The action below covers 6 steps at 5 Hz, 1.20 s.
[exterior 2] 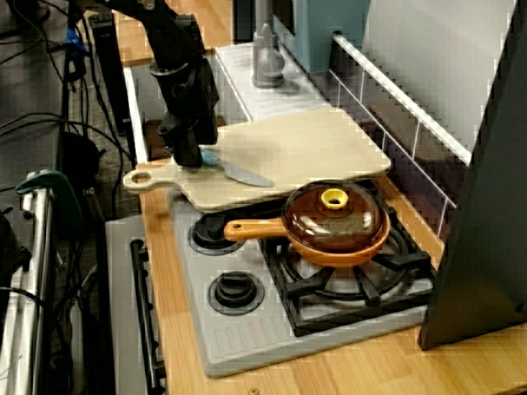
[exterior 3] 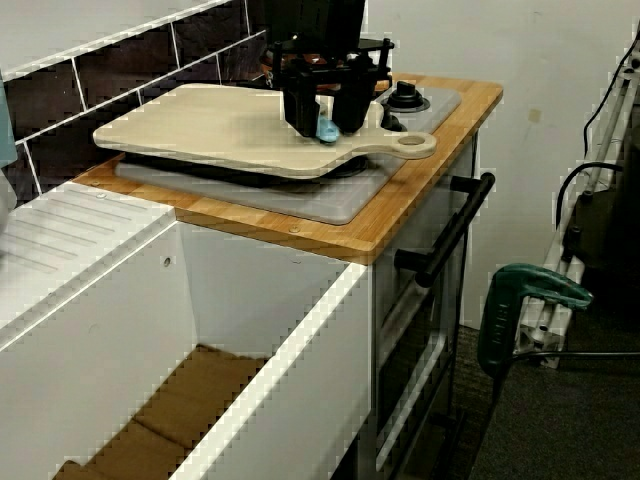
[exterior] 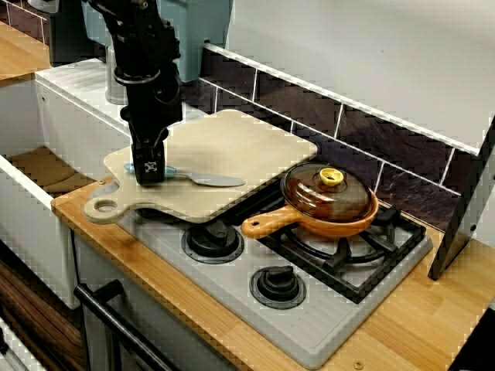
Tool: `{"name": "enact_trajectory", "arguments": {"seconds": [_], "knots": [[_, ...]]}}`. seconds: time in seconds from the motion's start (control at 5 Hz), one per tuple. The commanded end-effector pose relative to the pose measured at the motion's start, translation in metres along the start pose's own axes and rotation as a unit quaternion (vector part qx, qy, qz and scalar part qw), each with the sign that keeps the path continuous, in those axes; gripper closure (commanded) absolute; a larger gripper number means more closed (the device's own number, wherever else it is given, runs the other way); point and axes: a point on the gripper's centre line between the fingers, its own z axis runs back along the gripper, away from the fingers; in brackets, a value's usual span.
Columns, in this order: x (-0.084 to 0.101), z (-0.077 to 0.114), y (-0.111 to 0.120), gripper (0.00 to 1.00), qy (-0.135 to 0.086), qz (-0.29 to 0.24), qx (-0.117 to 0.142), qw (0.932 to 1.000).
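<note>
A knife with a light blue handle and a grey blade (exterior: 213, 181) lies flat on a pale wooden cutting board (exterior: 240, 143) that rests over the left half of the toy stove. My black gripper (exterior: 151, 175) stands straight down on the knife's handle, fingers closed around it, with blue showing on either side. In the view from the stove end the gripper (exterior 2: 189, 158) sits at the board's (exterior 2: 305, 144) near-left part, the blade (exterior 2: 247, 174) pointing right. In the view from the sink end, the blue handle (exterior 3: 327, 130) peeks out under the gripper (exterior 3: 318, 124).
An orange pan with a brown lid and yellow knob (exterior: 329, 197) sits on the right burner grate, its handle toward the board. Two stove knobs (exterior: 213, 239) (exterior: 276, 284) sit in front. A white sink (exterior 3: 250, 330) lies left of the counter. A dark panel (exterior: 464, 216) leans at right.
</note>
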Motion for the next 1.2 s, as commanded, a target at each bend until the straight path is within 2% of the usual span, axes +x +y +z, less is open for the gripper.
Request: {"name": "enact_trajectory", "arguments": {"seconds": [0.0, 0.4, 0.6, 0.8, 1.0], "knots": [[-0.005, 0.005, 0.001, 1.0, -0.017, 0.0, 0.004, 0.9999], [-0.003, 0.015, 0.006, 1.0, -0.026, 0.014, -0.002, 0.9996], [0.005, 0.024, 0.008, 1.0, -0.034, 0.027, 0.002, 0.999], [0.019, 0.032, 0.007, 1.0, -0.025, 0.062, 0.056, 0.9962], [0.033, 0.032, 0.006, 1.0, -0.019, 0.071, 0.084, 0.9938]]}}
